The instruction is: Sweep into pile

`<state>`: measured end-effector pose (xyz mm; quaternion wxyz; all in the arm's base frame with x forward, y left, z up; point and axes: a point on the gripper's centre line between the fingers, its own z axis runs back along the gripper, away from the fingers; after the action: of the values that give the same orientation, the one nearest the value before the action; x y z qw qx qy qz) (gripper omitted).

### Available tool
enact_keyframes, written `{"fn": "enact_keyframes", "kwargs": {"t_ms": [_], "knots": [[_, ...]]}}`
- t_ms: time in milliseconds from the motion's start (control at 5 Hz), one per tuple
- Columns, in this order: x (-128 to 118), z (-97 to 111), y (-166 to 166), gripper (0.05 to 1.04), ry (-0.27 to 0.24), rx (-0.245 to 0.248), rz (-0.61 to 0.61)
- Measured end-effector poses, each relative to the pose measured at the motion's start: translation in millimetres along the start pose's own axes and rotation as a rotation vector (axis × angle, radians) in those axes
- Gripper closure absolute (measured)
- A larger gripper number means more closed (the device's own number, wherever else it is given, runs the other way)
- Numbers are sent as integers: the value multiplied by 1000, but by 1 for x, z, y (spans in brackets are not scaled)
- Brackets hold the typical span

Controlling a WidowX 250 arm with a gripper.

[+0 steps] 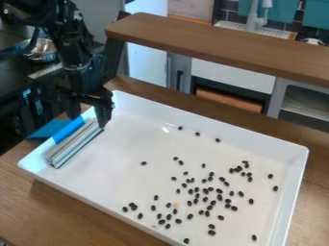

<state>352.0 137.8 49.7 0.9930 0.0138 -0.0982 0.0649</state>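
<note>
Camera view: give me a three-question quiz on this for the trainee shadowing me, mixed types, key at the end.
1. True or false: the dark beans are gathered in one tight pile.

2. Which part of the white tray is the gripper over?
A) The middle of the floor
B) The end with the silver bars
C) The corner farthest from the silver bars

3. Fill in the blank: the strip alongside the silver bars is ____ in color.

Key: 1. False; 2. B; 3. blue
</note>
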Motion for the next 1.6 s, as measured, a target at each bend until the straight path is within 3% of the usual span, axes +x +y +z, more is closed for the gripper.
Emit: {"fn": "enact_keyframes", "kwargs": {"t_ms": [200,400,800,1400,1600], "knots": [[-6,-13,-2,83,37,-10,6],[-7,-15,2,83,45,13,15],[-10,-22,7,83,89,148,10],[-14,-32,14,83,86,109,-17],[-16,-32,17,84,89,120,-29]]}}
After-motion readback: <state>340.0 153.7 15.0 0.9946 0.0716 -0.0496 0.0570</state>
